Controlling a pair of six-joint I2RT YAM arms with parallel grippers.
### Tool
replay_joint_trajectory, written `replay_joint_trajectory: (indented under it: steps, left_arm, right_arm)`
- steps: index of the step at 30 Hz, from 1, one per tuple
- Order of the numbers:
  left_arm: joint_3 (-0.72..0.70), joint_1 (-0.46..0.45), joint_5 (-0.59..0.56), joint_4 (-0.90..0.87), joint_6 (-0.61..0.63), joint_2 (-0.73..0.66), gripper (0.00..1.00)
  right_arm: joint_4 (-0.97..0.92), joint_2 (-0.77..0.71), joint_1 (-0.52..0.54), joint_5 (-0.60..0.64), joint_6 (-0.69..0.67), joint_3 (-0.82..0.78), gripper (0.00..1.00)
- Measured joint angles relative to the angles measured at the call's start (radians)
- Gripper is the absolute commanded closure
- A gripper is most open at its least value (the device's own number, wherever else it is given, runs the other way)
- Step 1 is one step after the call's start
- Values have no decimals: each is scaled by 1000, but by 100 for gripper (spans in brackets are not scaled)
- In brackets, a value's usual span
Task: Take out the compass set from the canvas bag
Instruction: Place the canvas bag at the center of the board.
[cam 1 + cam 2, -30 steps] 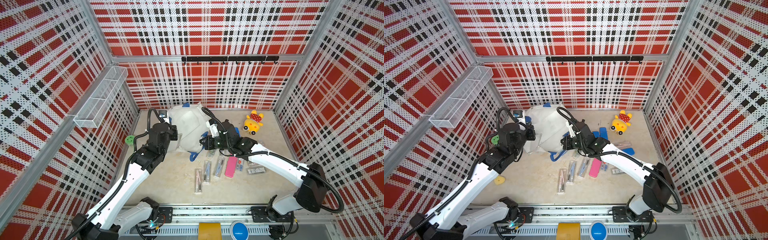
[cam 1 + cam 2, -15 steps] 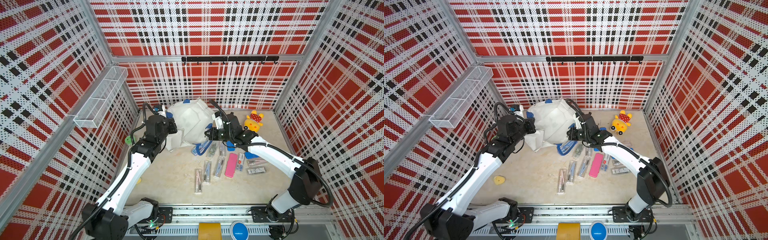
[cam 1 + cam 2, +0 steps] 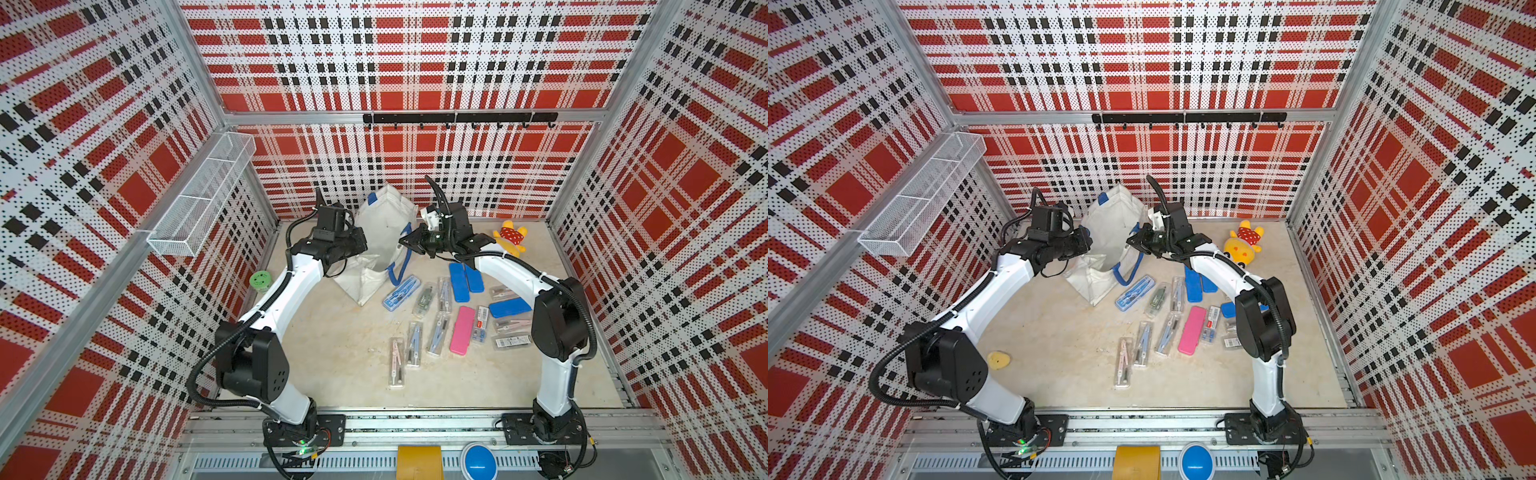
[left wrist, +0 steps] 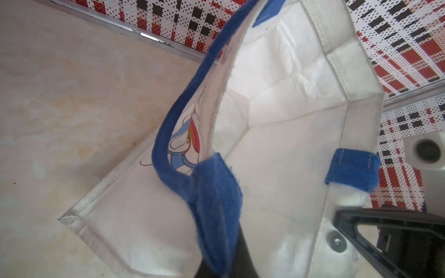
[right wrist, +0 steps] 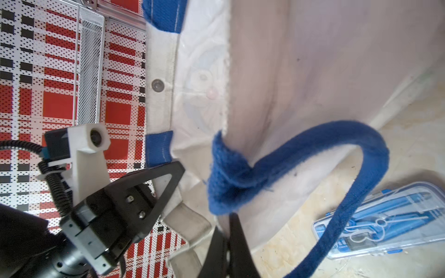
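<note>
The off-white canvas bag (image 3: 384, 224) (image 3: 1108, 232) hangs lifted between both arms near the back wall, one corner resting on the floor. My left gripper (image 3: 360, 246) (image 4: 224, 269) is shut on a blue tab (image 4: 216, 192) at the bag's rim. My right gripper (image 3: 406, 242) (image 5: 227, 243) is shut on the opposite rim by another blue tab (image 5: 226, 183), and a handle loop (image 5: 361, 168) dangles from it. The lining that shows holds nothing. A clear blue compass set case (image 3: 401, 293) (image 5: 385, 221) lies on the floor just below the bag.
Several more compass cases (image 3: 415, 345), a pink case (image 3: 462, 330) and blue cases (image 3: 459, 282) are spread over the floor to the right of the bag. A yellow plush toy (image 3: 510, 239) sits at the back right. A wire basket (image 3: 203, 195) hangs on the left wall.
Both arms have carried the lifted bag toward the back wall, the left arm lowering its side. The blue compass case now lies on the floor beneath it.
</note>
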Motion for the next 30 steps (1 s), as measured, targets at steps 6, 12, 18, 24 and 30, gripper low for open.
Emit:
replay_joint_trajectory:
  steps: [6, 12, 18, 24, 30]
  left_arm:
    - [46, 0, -12, -63, -1, 14, 0]
    - [46, 5, -67, -105, -6, -23, 0]
    - [-61, 4, -176, -112, 11, -249, 0]
    - [-240, 3, -289, -49, 72, -590, 0]
    - [-450, 6, -392, 64, 132, -902, 0]
  right_arm:
    - [-34, -26, -30, 11, -9, -6, 42]
    - [-149, -130, -74, 52, -84, -6, 0]
    - [-289, -254, -145, 114, -208, -7, 0]
    - [-501, -360, -201, 315, -397, 13, 0]
    - [-486, -607, -254, 526, -518, -177, 0]
